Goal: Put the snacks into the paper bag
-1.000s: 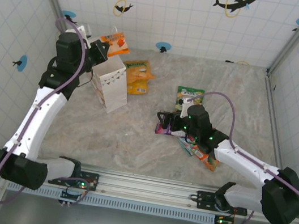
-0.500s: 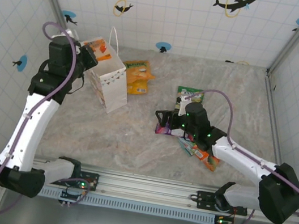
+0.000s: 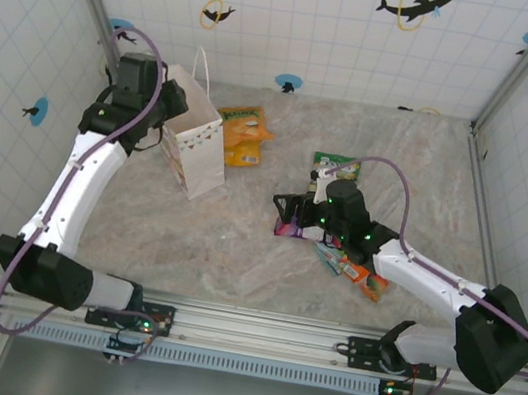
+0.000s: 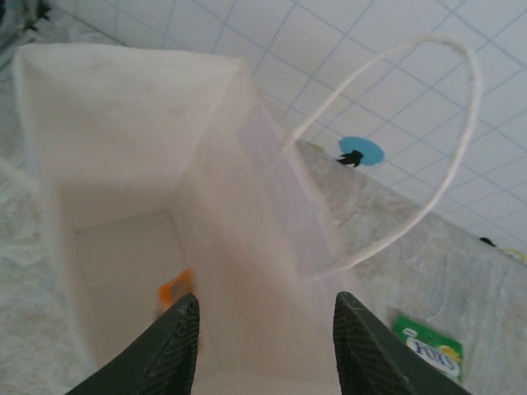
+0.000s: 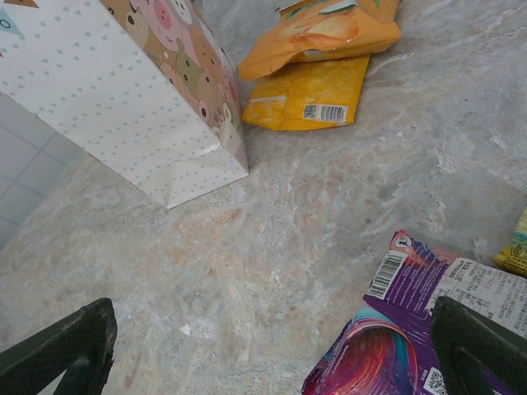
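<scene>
The white paper bag (image 3: 199, 151) stands upright at the back left, its mouth open. My left gripper (image 3: 166, 100) hovers open over that mouth, and in the left wrist view its jaws (image 4: 268, 350) stand wide apart with nothing between them. A blurred orange packet (image 4: 175, 290) lies deep inside the bag (image 4: 123, 115). Two orange-yellow packets (image 3: 244, 133) lie right of the bag. My right gripper (image 3: 285, 213) is open and low over the table, its fingers (image 5: 67, 344) straddling bare marble with the purple packet (image 5: 428, 329) by the right one. A green packet (image 3: 335, 164) lies behind it.
Teal and orange packets (image 3: 353, 270) lie under the right forearm near the front. The bag's loop handle (image 4: 436, 115) arches up beside the left gripper. Tiled walls close in the table at the back and both sides; open marble (image 3: 206, 239) lies in front of the bag.
The left gripper carried an orange packet over the bag, then opened; the packet is now inside the bag. The right gripper has barely shifted.
</scene>
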You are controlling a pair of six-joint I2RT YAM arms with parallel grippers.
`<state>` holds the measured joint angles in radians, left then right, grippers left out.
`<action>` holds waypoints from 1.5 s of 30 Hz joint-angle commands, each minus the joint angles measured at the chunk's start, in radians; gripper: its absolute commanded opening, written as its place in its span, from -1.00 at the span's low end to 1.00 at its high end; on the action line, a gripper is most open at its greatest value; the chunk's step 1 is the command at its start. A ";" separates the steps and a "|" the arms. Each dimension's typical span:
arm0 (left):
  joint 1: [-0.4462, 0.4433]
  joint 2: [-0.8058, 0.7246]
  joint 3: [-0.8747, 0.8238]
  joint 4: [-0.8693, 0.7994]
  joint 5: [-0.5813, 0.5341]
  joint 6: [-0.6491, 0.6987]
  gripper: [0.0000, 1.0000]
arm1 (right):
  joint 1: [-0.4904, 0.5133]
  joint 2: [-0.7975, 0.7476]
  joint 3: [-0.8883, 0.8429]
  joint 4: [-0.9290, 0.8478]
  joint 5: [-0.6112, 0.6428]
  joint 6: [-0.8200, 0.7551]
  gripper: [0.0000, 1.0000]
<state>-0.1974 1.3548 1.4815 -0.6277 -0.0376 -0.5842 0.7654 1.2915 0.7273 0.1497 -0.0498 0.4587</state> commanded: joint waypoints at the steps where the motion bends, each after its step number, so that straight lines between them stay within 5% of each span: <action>1: -0.011 -0.002 0.044 -0.010 0.109 -0.030 -0.08 | -0.001 0.002 0.044 0.027 0.004 -0.009 1.00; 29: -0.076 0.297 0.217 -0.122 0.113 -0.037 0.05 | -0.038 -0.077 -0.030 0.007 0.007 -0.018 1.00; 35: -0.089 0.343 0.238 -0.139 0.089 -0.031 -0.16 | -0.067 -0.095 -0.057 0.011 -0.001 -0.008 1.00; 42: -0.091 0.362 0.357 -0.292 0.073 0.018 -0.94 | -0.080 -0.106 -0.069 0.018 -0.010 0.000 1.00; 45: -0.092 0.340 0.383 -0.380 0.051 0.052 -1.00 | -0.080 -0.105 -0.071 0.022 -0.012 0.005 1.00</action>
<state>-0.2817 1.7134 1.8160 -0.8814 0.0418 -0.5819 0.6872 1.2137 0.6682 0.1490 -0.0555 0.4557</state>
